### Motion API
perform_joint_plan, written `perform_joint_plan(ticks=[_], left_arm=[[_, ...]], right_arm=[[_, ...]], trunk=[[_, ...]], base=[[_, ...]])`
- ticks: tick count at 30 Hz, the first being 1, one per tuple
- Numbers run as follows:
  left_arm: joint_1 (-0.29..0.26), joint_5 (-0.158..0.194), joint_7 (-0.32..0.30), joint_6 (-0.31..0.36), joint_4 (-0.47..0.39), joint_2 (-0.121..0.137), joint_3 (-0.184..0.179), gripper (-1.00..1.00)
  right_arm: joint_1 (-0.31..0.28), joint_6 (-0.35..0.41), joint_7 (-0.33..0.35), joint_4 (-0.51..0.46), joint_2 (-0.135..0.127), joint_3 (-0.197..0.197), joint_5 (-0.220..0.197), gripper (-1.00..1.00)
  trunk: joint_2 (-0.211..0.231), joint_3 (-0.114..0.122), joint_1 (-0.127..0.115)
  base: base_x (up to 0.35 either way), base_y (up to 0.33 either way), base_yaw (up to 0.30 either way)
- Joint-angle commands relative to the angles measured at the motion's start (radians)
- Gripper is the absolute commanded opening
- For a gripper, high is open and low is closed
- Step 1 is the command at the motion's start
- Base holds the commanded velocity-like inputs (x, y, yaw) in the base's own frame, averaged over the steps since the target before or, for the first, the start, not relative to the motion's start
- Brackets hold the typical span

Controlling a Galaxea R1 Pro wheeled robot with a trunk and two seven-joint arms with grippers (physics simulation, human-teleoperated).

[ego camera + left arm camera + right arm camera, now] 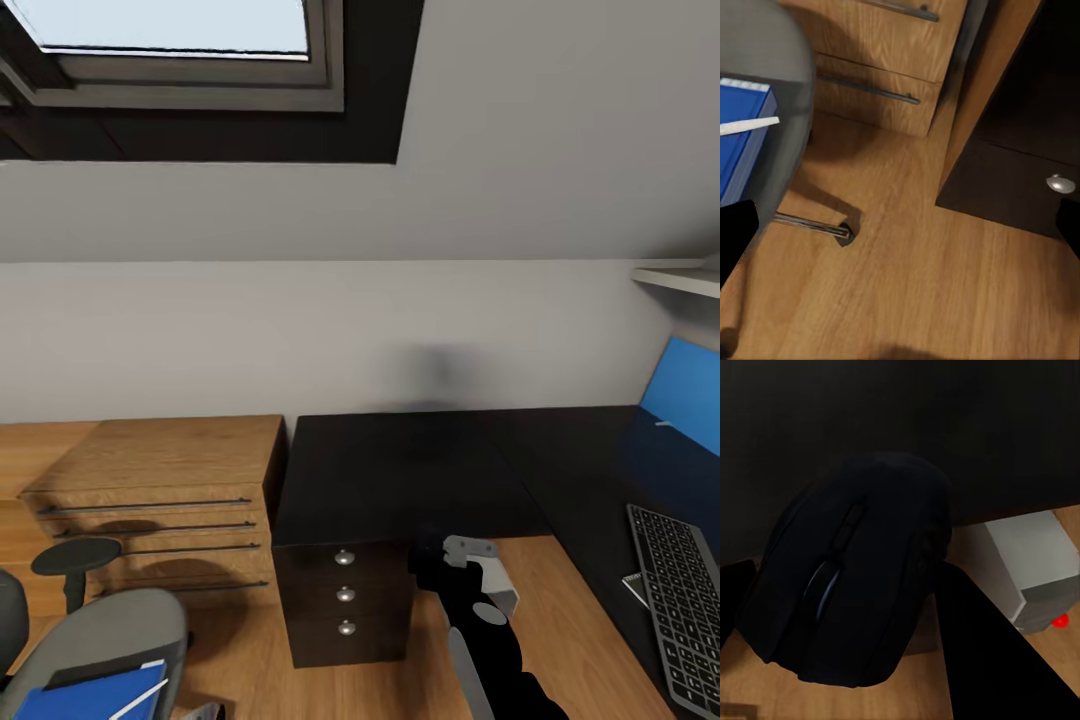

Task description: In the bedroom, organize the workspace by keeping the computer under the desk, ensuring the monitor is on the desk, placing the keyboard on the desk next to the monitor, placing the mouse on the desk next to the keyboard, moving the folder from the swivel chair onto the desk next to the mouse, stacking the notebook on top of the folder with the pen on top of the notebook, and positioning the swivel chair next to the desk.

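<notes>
right gripper is clamped on the black mouse, a dark finger on each side of it, and in the head view it sits low in the centre of the frame at the front edge of the black desk. left gripper's fingers stand apart at the wrist picture's edges over the wood floor, holding nothing. blue folder with a white pen on it lies on the grey swivel chair at lower left, while the keyboard and blue-screened monitor sit at the right edge on the desk.
</notes>
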Motion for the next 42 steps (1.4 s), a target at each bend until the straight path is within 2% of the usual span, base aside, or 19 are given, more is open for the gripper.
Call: perform_joint_plan(ticks=[1,3,4,7,9,11,12,13,14,16,17,19,22,32,37,40,42], left_arm=[[-0.001,0.003,0.008,-0.005,-0.002,0.001,-0.009,1.0],[-0.001,0.002,0.008,-0.005,-0.02,0.0,-0.011,1.0],[-0.001,0.002,0.009,0.015,-0.063,0.0,-0.011,1.0],[-0.001,0.001,0.011,0.158,-0.232,0.003,-0.008,1.0],[0.0,0.001,0.011,0.218,-0.304,0.008,-0.007,1.0],[0.02,0.003,0.02,0.338,-0.451,0.022,-0.006,1.0],[0.049,0.006,0.057,0.413,-0.549,0.026,-0.006,1.0],[0.087,0.008,0.2,0.507,-0.711,0.027,-0.01,1.0],[0.103,0.009,0.227,0.525,-0.775,0.028,-0.011,1.0],[0.123,0.009,0.243,0.552,-0.842,0.03,-0.011,1.0],[0.166,0.008,0.259,0.661,-0.905,0.029,-0.013,1.0],[0.17,0.004,0.26,0.66,-0.832,0.022,-0.027,1.0],[0.172,0.0,0.26,0.633,-0.785,0.018,-0.055,1.0],[0.172,-0.001,0.262,0.617,-0.773,0.018,-0.062,1.0],[0.172,-0.001,0.262,0.617,-0.772,0.018,-0.063,1.0],[0.172,0.001,0.263,0.617,-0.771,0.018,-0.063,1.0],[0.172,-0.001,0.262,0.616,-0.771,0.018,-0.063,1.0]], right_arm=[[-0.001,0.002,-0.011,-0.001,0.0,0.002,-0.014,-1.0],[-0.001,0.002,-0.011,-0.002,0.0,0.002,-0.014,-1.0],[-0.001,0.002,-0.01,-0.002,0.0,0.002,-0.014,-1.0],[-0.001,0.002,-0.01,0.0,0.0,0.002,-0.015,-1.0],[-0.001,0.002,-0.01,0.0,0.0,0.002,-0.015,-1.0],[-0.001,0.001,-0.011,0.0,0.0,0.002,-0.015,-1.0],[-0.001,0.001,-0.011,0.0,0.0,0.002,-0.014,-1.0],[-0.001,0.002,-0.011,0.001,0.0,0.002,-0.015,-1.0],[-0.001,0.002,-0.011,0.002,0.0,0.002,-0.015,-1.0],[-0.001,0.002,-0.011,0.002,0.0,0.002,-0.015,-1.0],[-0.001,0.0,-0.011,-0.001,-0.002,0.0,-0.013,-1.0],[-0.001,0.0,-0.011,-0.002,-0.002,-0.001,-0.012,-1.0],[-0.001,0.0,-0.011,0.001,-0.002,0.0,-0.012,-1.0],[-0.001,-0.028,-0.005,-0.007,-0.003,0.003,-0.013,-1.0],[-0.005,-0.012,-0.011,-0.01,0.004,0.038,-0.015,-1.0],[-0.056,0.083,-0.012,0.007,0.015,0.05,-0.015,-1.0],[-0.167,0.184,-0.015,0.061,0.015,0.054,-0.017,-1.0]], trunk=[[-0.001,-0.002,0.0],[-0.001,-0.003,0.0],[-0.001,-0.004,0.0],[-0.001,-0.006,0.0],[-0.001,-0.007,0.0],[-0.001,-0.009,0.0],[-0.001,-0.01,0.0],[-0.001,-0.011,0.0],[-0.001,-0.011,0.0],[-0.001,-0.013,0.0],[-0.001,-0.014,0.0],[-0.001,-0.016,0.0],[-0.001,-0.019,0.0],[-0.001,-0.028,0.0],[-0.001,-0.028,0.0],[-0.001,-0.028,0.0],[-0.001,-0.028,0.0]], base=[[0.0,0.0,0.163],[0.0,0.0,0.195],[0.0,0.0,0.218],[0.0,0.0,0.23],[0.0,0.0,0.234],[0.0,0.0,0.236],[0.0,0.0,0.237],[0.0,0.0,0.238],[0.0,0.0,0.238],[0.0,0.0,0.238],[0.0,0.0,0.226],[0.0,0.0,0.219],[0.0,0.0,0.213],[0.0,0.0,0.183],[0.0,0.0,0.033],[0.0,0.0,0.007],[0.0,0.0,0.003]])
